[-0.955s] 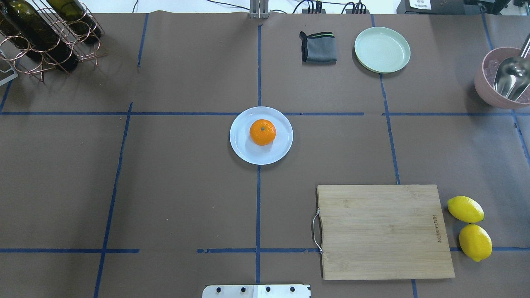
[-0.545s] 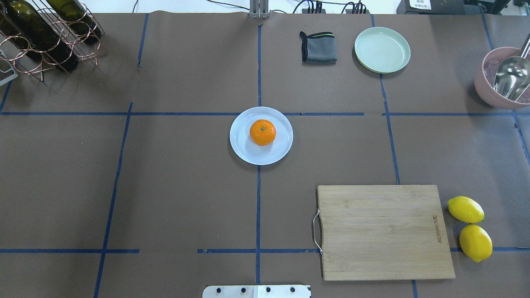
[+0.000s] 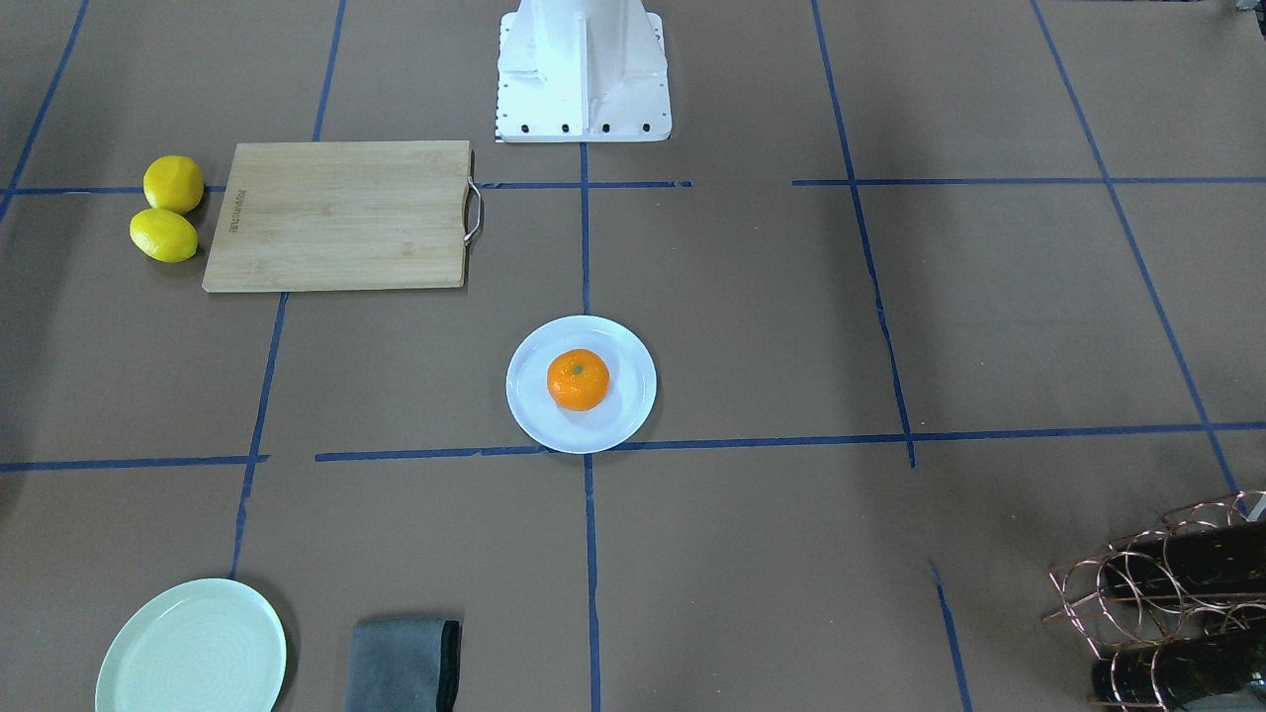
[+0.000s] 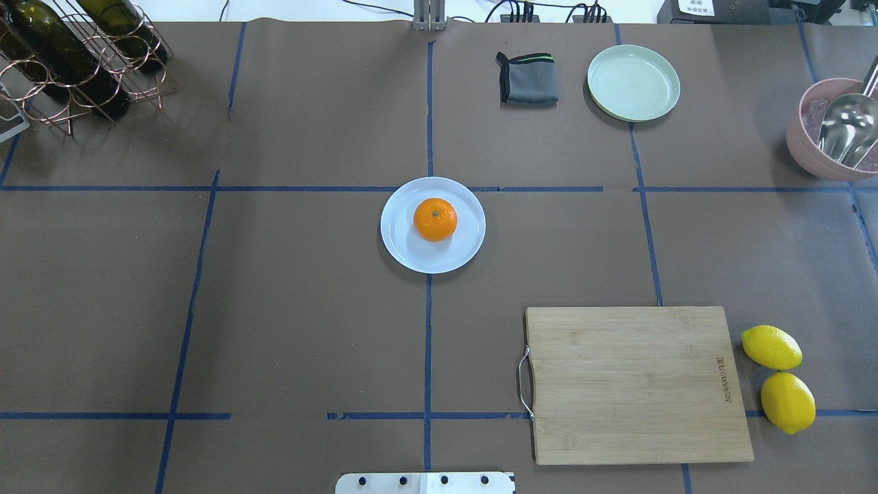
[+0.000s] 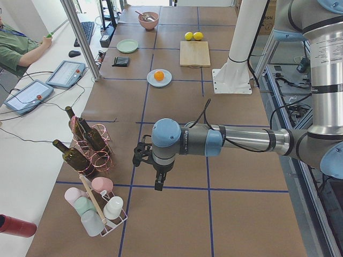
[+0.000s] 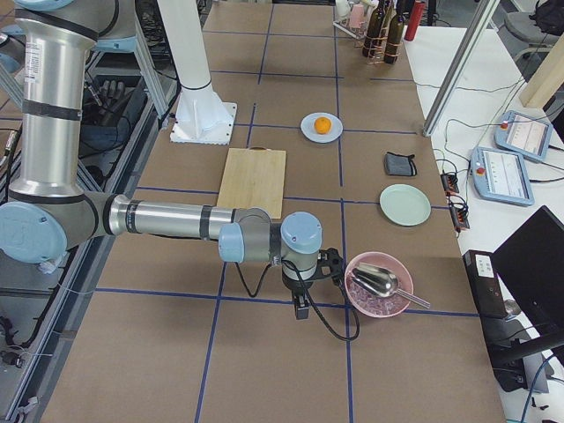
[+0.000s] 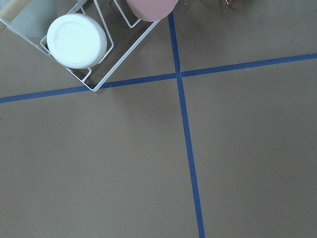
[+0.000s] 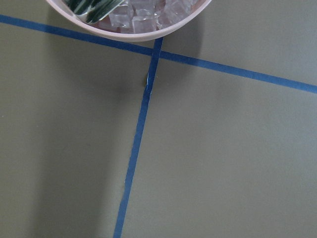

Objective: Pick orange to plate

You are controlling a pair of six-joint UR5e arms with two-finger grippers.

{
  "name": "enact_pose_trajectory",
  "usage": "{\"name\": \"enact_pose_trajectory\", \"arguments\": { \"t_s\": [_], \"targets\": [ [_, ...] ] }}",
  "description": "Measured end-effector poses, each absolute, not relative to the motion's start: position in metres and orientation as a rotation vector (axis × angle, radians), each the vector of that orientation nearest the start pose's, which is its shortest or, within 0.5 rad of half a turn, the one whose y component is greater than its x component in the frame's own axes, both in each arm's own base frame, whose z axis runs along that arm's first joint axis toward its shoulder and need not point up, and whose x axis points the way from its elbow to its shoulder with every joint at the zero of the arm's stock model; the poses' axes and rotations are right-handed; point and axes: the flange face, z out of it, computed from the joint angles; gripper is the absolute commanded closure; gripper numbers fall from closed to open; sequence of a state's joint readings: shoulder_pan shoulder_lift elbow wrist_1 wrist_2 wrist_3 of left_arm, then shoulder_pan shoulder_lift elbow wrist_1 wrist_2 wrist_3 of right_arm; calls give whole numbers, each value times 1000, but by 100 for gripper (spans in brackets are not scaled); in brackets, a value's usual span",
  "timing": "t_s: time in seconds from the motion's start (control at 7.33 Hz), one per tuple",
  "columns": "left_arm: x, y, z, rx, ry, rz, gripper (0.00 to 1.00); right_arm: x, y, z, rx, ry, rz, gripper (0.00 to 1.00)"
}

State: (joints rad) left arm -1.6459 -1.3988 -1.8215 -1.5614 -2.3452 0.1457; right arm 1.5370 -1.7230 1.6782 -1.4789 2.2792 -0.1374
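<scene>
The orange (image 4: 435, 219) rests on the plate (image 4: 411, 254), slightly off the plate's middle, green stem dot facing up. Nothing grips or touches it. The plate sits flat on the brown paper-covered table (image 4: 302, 309), where two blue tape lines cross.

All positions below are referenced to the plate.
- Cutting board (image 4: 634, 384): nearer the robot and to its right, well apart, lying flat, metal handle on the edge facing the plate's side.
- Two lemons (image 4: 771, 347): beyond the board's far-right edge, just beside each other.
- Grey cloth (image 4: 527, 77): farther from the robot and slightly right, folded.
- Mint-green plate (image 4: 633, 82): just beside the cloth, farther right.
- Pink bowl (image 4: 802, 147): far right, holding ice cubes and a metal scoop (image 4: 847, 127).
- Wire rack (image 4: 103, 82) with dark bottles: far left, at the table's far corner.

Both arms are stationed well away from the plate, beyond opposite ends of the table area seen from overhead.
- Left gripper (image 5: 159, 184): points down above bare paper at the left end, past the bottle rack and near a white wire cup holder (image 5: 102, 211).
- Right gripper (image 6: 301, 308): points down at the right end, just beside the pink bowl.

Each gripper shows only in a side view. Its fingers are spread wide apart. Neither one carries anything visible.
</scene>
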Motion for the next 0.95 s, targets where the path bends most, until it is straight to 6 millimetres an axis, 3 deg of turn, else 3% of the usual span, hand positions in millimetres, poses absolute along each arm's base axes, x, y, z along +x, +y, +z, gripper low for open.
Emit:
{"name": "enact_pose_trajectory", "arguments": {
  "t_s": [0.95],
  "targets": [
    [-96, -421, 610, 161, 758, 98, 0, 54, -432, 673, 78, -708, -180, 0]
  ]
}}
